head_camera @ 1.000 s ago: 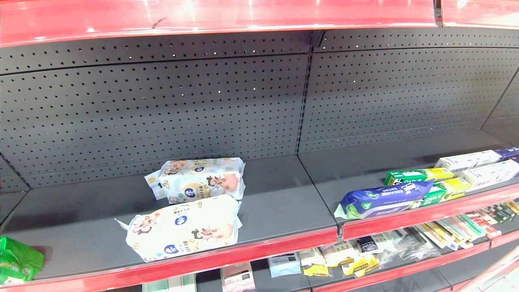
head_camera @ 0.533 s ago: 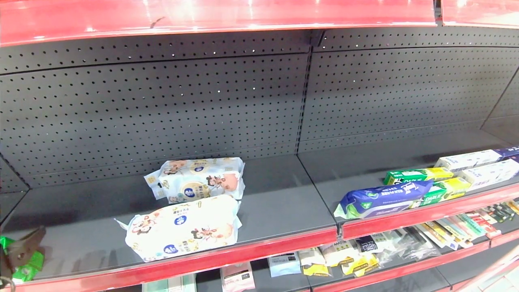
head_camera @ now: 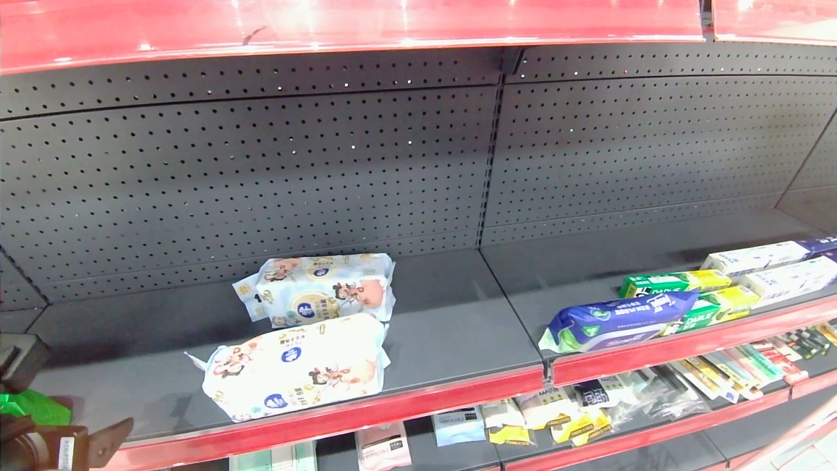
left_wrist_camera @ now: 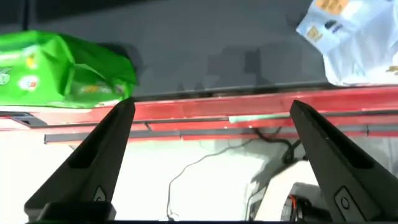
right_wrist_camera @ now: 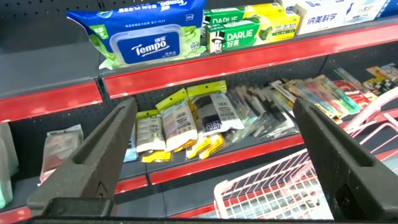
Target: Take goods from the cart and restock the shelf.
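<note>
My right claw (right_wrist_camera: 214, 102), released, has the cart (right_wrist_camera: 273, 193) below and ahead, so I judge that arm nearer the goods. My left claw (left_wrist_camera: 211, 104), also released, faces the shelf (left_wrist_camera: 205, 50) lip, with the green pack (left_wrist_camera: 62, 68) just beyond.

Left end effector (left_wrist_camera: 211, 104): dark grey tapered fingers (left_wrist_camera: 93, 168)

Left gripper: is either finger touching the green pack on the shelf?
Cannot tell. In the left wrist view one fingertip of the open left gripper lines up with a corner of the green pack, but depth is unclear.
</note>
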`<state>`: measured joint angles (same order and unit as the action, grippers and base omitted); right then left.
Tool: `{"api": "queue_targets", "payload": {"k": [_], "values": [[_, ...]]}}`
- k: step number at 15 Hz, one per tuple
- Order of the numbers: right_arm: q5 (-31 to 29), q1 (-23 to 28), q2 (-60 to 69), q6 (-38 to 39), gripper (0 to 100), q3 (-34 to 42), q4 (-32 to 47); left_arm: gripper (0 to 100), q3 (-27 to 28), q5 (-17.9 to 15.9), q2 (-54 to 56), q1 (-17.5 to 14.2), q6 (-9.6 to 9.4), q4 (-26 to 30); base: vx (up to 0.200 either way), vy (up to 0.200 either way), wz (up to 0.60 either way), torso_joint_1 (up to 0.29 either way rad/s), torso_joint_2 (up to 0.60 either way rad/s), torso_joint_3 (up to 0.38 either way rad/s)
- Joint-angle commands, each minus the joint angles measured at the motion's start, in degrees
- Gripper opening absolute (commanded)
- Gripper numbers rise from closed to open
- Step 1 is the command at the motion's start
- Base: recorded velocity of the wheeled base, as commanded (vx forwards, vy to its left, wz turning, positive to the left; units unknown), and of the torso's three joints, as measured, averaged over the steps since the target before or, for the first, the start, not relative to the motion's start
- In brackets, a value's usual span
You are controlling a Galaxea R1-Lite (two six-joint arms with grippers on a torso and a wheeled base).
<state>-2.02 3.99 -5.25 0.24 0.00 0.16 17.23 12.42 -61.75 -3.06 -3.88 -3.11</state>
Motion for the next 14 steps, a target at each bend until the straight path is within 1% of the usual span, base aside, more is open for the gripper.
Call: {"api": "queue_targets", "payload": {"k": [1,2,4,5,10,13,14], "values": [[0.0,-0.03,-0.11,0.02,100,0.0,0.02,100,-0.09,-0.64,-4.0,0.6,-0.08,-1.64,0.0,0.0,0.0,0.0,0.0,0.0],[0.0,-0.03,-0.11,0.02,100,0.0,0.02,100,-0.26,-1.0,-5.23,1.83,0.1,-2.6,0.0,0.0,0.0,0.0,0.0,0.0],[0.0,-0.03,-0.11,0.02,100,0.0,0.02,100,-0.17,-2.67,-7.86,3.15,0.45,-5.33,0.0,0.0,0.0,0.0,0.0,0.0],[0.0,-0.03,-0.11,0.02,100,0.0,0.02,100,-0.09,-3.28,-8.83,3.24,0.36,-6.3,0.0,0.0,0.0,0.0,0.0,0.0],[0.0,-0.03,-0.11,0.02,100,0.0,0.02,100,0.0,-3.55,-14.02,3.32,0.45,-11.22,0.0,0.0,0.0,0.0,0.0,0.0],[0.0,-0.03,-0.11,0.02,100,0.0,0.02,100,0.26,-5.48,-16.92,3.59,0.27,-13.15,0.0,0.0,0.0,0.0,0.0,0.0],[0.0,-0.03,-0.11,0.02,100,0.0,0.02,100,0.62,-5.83,-18.32,4.47,0.27,-14.56,0.0,0.0,0.0,0.0,0.0,0.0]]}}
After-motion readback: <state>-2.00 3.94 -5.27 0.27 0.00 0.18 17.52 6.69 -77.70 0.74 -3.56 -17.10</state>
